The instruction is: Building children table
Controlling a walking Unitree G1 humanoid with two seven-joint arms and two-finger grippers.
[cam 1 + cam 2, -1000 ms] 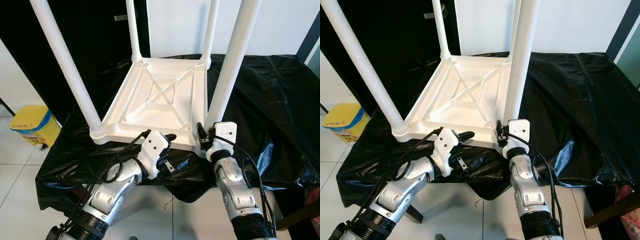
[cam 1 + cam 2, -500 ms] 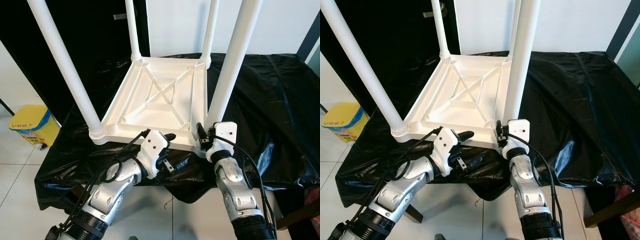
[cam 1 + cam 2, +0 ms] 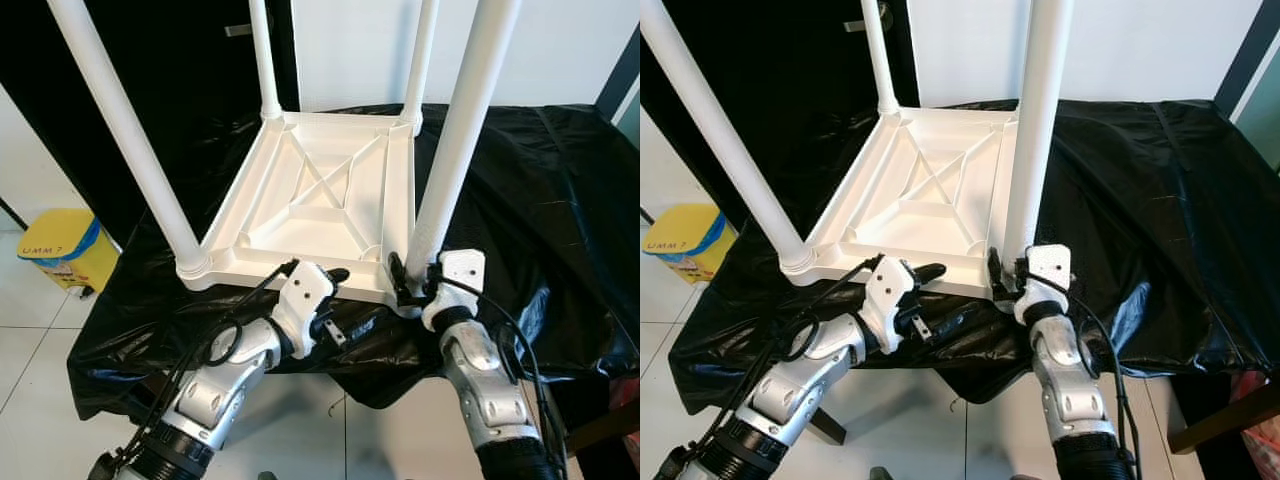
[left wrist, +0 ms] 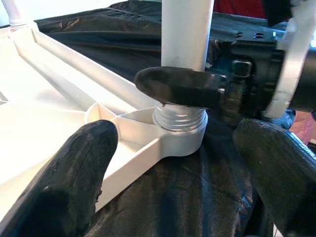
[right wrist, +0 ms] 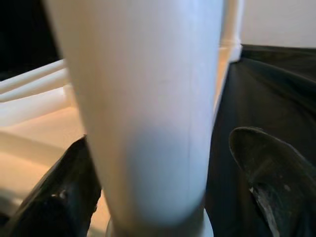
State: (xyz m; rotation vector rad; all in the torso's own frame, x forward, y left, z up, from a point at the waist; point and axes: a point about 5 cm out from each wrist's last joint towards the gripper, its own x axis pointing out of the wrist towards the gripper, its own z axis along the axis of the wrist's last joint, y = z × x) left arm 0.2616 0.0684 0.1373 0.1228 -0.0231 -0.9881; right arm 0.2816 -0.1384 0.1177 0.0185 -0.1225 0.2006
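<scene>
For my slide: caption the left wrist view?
Right end effector around a leg at the tabletop socket.
</scene>
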